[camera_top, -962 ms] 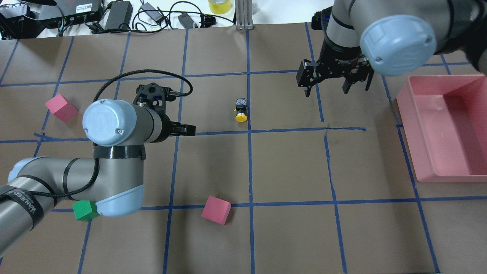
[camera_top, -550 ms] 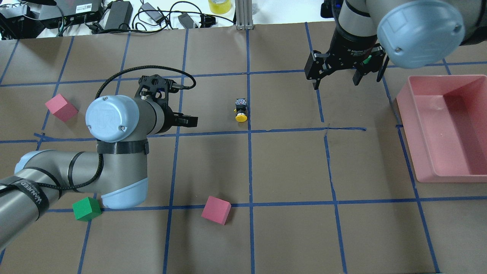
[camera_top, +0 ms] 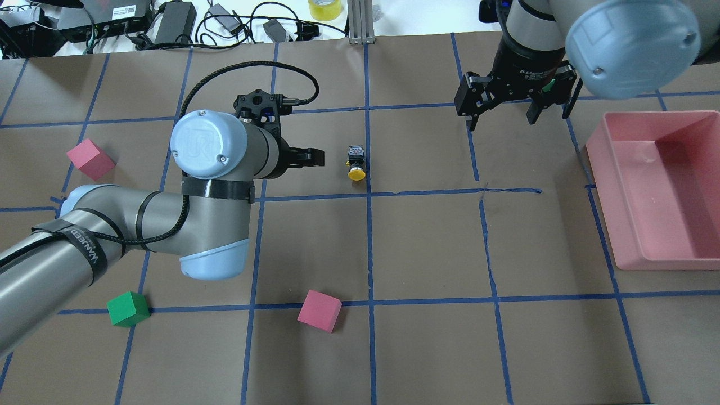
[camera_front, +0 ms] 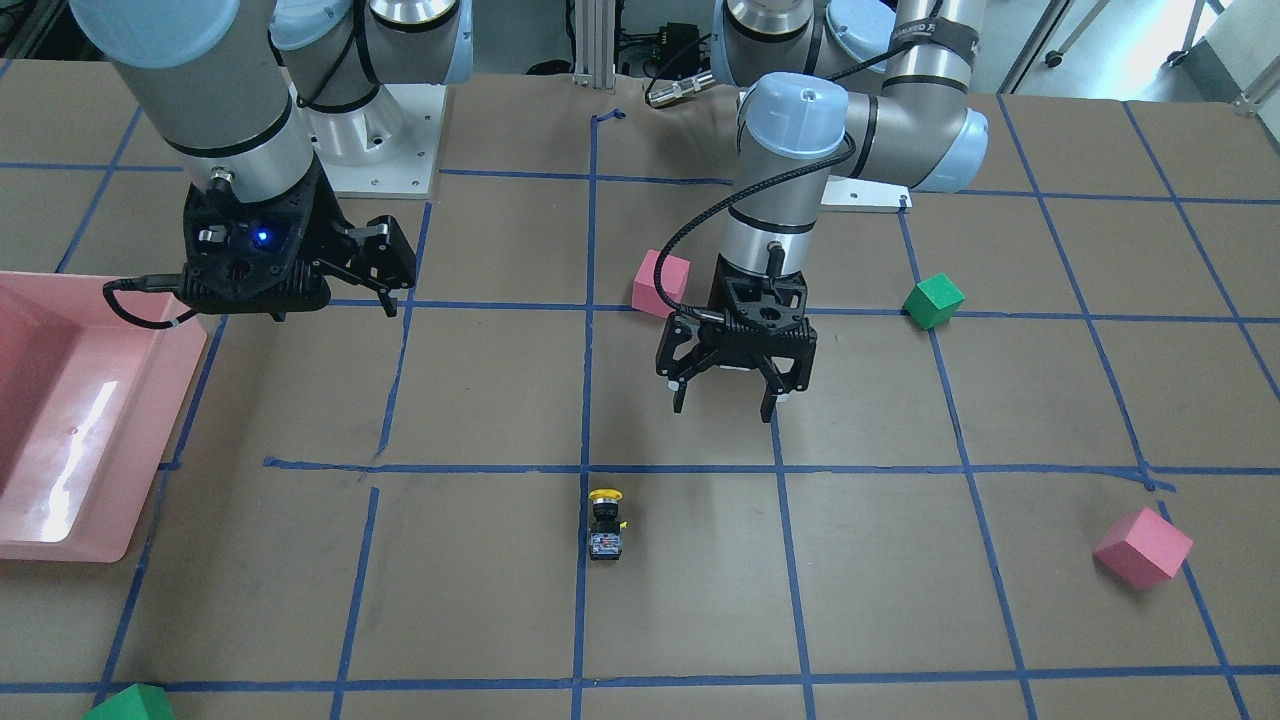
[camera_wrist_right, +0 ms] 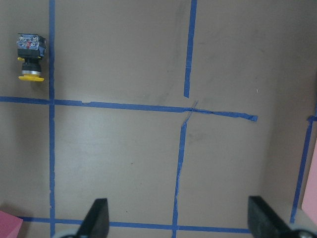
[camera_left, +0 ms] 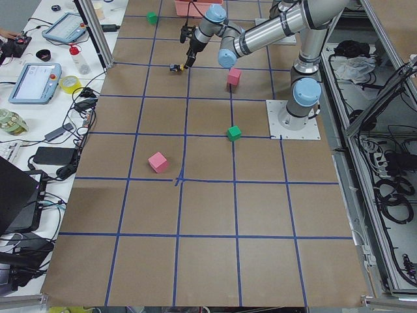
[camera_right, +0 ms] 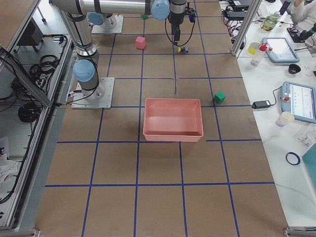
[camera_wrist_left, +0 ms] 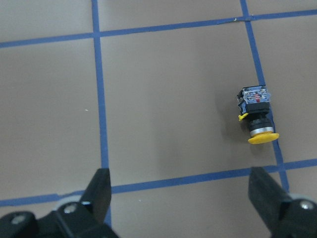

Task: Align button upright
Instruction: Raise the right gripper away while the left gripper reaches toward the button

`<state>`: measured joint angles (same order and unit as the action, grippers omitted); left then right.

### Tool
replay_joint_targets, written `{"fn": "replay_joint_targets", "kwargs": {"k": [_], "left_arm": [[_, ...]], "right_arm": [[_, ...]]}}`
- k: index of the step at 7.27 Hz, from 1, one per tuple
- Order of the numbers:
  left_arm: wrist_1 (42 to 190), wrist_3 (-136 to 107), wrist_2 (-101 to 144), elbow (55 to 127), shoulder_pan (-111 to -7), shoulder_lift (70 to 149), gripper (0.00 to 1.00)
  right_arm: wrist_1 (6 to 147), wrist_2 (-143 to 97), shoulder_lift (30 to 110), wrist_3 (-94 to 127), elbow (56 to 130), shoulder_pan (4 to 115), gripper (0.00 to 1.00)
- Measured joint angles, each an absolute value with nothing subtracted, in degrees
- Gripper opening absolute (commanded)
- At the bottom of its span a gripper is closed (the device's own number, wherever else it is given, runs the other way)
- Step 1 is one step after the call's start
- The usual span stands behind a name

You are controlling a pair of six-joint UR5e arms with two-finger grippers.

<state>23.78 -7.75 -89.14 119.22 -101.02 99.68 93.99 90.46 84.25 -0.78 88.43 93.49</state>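
The button (camera_top: 356, 163) lies on its side on the brown paper by a blue tape line, its yellow cap pointing toward the robot's side. It also shows in the front view (camera_front: 605, 522), the left wrist view (camera_wrist_left: 257, 116) and the right wrist view (camera_wrist_right: 29, 57). My left gripper (camera_front: 724, 410) is open and empty, hanging above the table just to the left of the button in the overhead view. In the left wrist view the gripper (camera_wrist_left: 181, 198) has the button up and to the right of it. My right gripper (camera_top: 500, 121) is open and empty, far right of the button.
A pink bin (camera_top: 604, 191) stands at the right edge. One pink cube (camera_top: 90, 159) lies far left and another (camera_top: 319, 310) near the front middle. A green cube (camera_top: 128, 309) lies front left. Cables and adapters (camera_top: 174, 22) lie beyond the far edge.
My left arm has swung right and forward, bringing its gripper close to the button. My right gripper has moved a little farther away and to the right. The button has not moved.
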Motion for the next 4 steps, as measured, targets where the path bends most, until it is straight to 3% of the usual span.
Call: {"fn": "replay_joint_targets", "kwargs": {"k": [4], "left_arm": [[7.09,-8.76,-89.23,119.44,-105.86,110.99,0.81]], "right_arm": [[94.56,90.16,84.32,-4.31,88.18,93.45,1.0]]}}
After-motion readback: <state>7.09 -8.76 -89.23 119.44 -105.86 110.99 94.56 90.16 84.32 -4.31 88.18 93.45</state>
